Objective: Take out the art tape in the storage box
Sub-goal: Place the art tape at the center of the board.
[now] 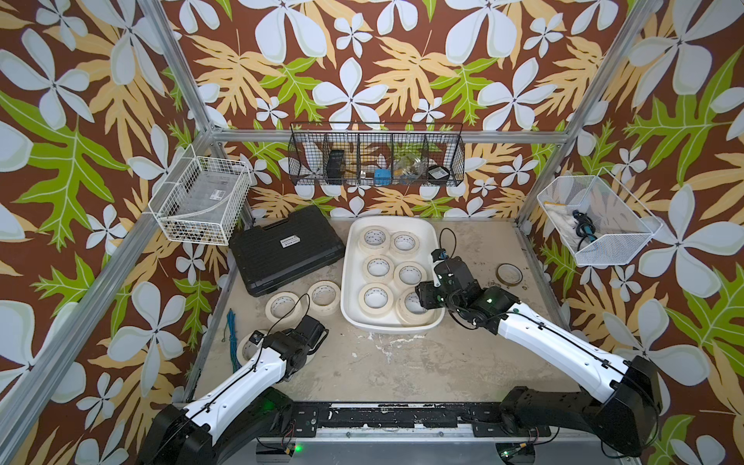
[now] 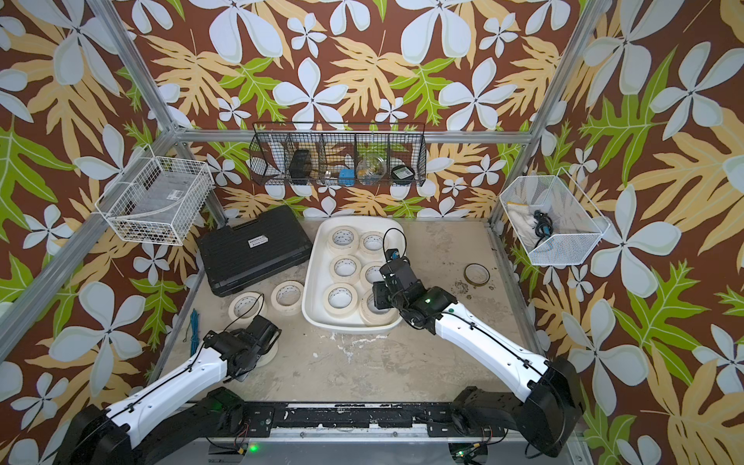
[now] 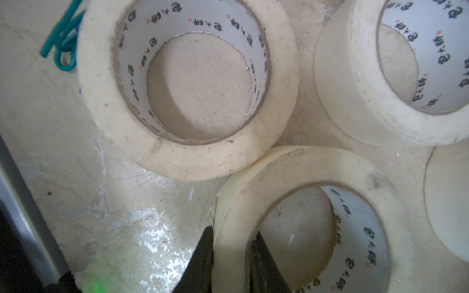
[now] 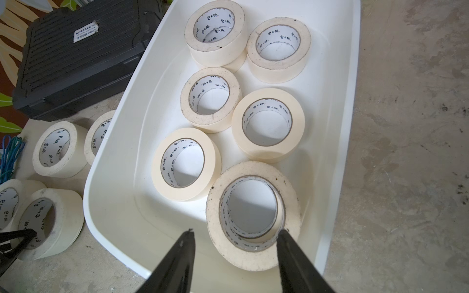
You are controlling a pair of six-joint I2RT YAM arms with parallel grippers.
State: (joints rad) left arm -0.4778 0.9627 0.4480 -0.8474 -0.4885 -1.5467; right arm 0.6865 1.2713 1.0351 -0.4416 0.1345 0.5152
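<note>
While peering into white box [image 1: 349, 288], counted tape rolls [image 1: 377, 267] in two rows of three, two spots stacked double. Found right tool [image 4: 236, 231] released, straddling nearest stack's wall. Through left wrist, saw left tool [image 3: 231, 232] clenched on roll [image 3: 317, 165] lying on bench [image 3: 76, 152], three more alongside.

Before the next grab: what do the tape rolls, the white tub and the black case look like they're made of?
Tape rolls: matte cream paper, likely masking tape, on printed white card cores; edges look scuffed.
Tub: smooth, slightly glossy white plastic, going by its rounded moulded walls.
Black case: probably hard plastic, matte, with moulded ribs.
</note>
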